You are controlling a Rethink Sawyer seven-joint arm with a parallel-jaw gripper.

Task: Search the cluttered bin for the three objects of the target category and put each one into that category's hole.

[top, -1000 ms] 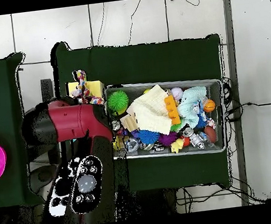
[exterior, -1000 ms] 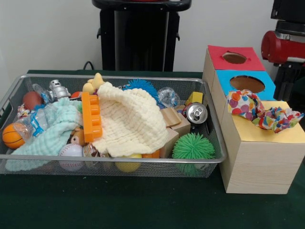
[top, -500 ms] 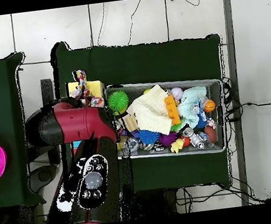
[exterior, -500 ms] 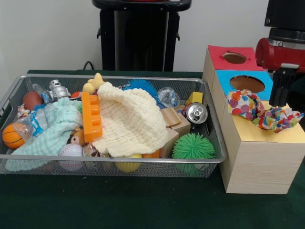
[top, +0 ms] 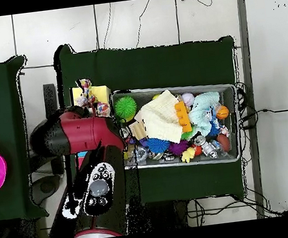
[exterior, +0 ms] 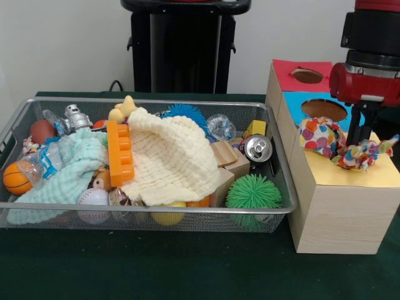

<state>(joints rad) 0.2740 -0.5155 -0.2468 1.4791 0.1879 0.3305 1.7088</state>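
A printed cloth [exterior: 325,136] with red, yellow, blue and green spots lies bunched on the yellow top [exterior: 375,178] of the nearest wooden box and covers its hole. My gripper [exterior: 355,140] hangs from the red arm [exterior: 369,81] and reaches down into the cloth's right half. The cloth hides how the gripper stands. In the overhead view the cloth [top: 89,98] shows on the yellow box [top: 102,91], beside the red arm [top: 77,135]. The wire bin [exterior: 144,210] is full of clutter. A small bit of similar print [exterior: 30,147] shows at its left end.
The blue-topped hole [exterior: 324,110] and the red-topped hole [exterior: 307,75] lie behind the yellow box. In the bin are a cream waffle cloth [exterior: 172,159], a mint cloth [exterior: 69,172], an orange block [exterior: 120,153], a can [exterior: 257,149] and a green spiky ball [exterior: 253,192].
The arm has come in from the right and lowered over the yellow box into the printed cloth. The cloth's right end has bunched up toward the gripper.
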